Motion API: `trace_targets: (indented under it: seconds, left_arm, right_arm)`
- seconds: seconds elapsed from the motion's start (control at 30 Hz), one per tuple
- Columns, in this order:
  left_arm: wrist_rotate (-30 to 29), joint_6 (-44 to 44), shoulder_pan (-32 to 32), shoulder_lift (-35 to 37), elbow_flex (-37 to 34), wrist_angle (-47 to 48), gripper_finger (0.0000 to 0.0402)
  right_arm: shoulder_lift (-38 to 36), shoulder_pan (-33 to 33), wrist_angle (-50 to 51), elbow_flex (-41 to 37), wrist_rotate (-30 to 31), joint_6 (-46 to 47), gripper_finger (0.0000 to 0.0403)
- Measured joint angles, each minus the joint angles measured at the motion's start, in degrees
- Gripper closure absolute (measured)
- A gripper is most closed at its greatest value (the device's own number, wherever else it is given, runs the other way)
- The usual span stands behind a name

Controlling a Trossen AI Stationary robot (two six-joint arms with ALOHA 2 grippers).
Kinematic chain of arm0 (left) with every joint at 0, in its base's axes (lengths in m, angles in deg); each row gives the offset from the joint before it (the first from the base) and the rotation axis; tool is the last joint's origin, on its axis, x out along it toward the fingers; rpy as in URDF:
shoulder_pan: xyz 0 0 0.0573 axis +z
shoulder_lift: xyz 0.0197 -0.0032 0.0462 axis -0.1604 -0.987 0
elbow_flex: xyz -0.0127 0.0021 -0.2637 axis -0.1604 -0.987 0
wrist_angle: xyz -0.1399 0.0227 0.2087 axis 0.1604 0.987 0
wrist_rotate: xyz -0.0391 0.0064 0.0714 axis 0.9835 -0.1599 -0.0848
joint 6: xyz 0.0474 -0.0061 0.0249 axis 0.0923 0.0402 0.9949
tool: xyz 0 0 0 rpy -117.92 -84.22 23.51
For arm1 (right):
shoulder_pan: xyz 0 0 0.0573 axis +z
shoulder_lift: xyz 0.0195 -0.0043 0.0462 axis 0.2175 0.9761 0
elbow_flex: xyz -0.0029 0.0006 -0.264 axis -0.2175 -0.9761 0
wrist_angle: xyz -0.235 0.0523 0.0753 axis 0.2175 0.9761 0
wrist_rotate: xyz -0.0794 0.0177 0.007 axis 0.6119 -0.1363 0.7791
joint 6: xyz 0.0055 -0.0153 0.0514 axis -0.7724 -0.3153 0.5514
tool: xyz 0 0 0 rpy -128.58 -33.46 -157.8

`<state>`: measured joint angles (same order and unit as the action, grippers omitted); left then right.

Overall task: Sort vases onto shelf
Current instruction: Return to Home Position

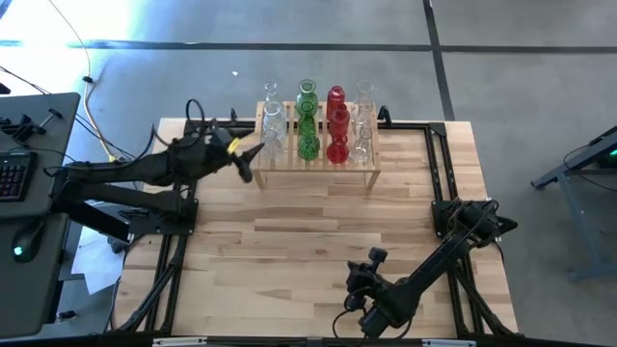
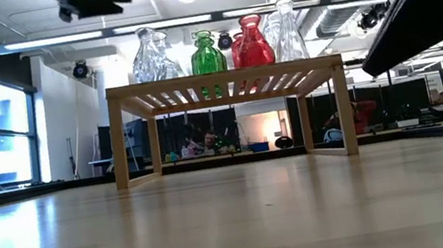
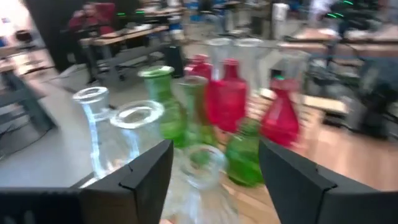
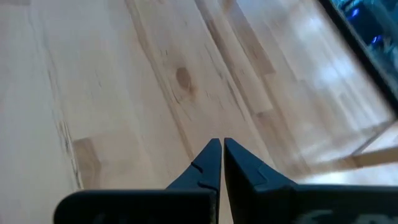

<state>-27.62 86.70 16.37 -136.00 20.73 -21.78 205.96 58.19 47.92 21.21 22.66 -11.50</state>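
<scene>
The vases stand upright in rows on the slatted top of the light-wood shelf (image 1: 318, 166) at the table's far edge: clear ones (image 1: 273, 123) at the left, then green (image 1: 308, 120), red (image 1: 336, 125) and clear (image 1: 363, 120). The low view shows them on the shelf (image 2: 223, 79) as well. My left gripper (image 1: 249, 162) hangs open just off the shelf's left end, its fingers (image 3: 149, 171) short of the nearest clear vase (image 3: 202, 168). My right gripper (image 4: 221, 146) is shut with nothing in it, over bare tabletop near the table's near edge (image 1: 359, 281).
The plank tabletop (image 1: 289, 241) lies bare between the shelf and the near edge. Black frame rails (image 1: 439, 164) run along the table's right and far sides. A desk with a keyboard (image 1: 14, 173) stands off the table's left side.
</scene>
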Motion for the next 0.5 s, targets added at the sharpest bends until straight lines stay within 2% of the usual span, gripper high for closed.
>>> trace_targets:
  seconds: [0.13, 0.27, 0.5]
  left_arm:
    - [0.2, 1.6, -7.0, 2.7, -0.1, 4.5, 0.0219]
    - [0.2, 5.1, -15.0, 3.0, -0.1, 6.8, 0.0279]
    - [0.0, 8.9, -24.5, 2.2, -0.1, 6.9, 0.0369]
  right_arm:
    - [0.0, -0.5, -0.3, 0.0, 1.5, -5.6, 0.0402]
    - [0.0, -2.7, -3.1, 0.0, -1.5, -12.8, 0.0403]
    - [-0.5, -8.3, -16.1, 0.0, -12.5, -34.6, 0.0403]
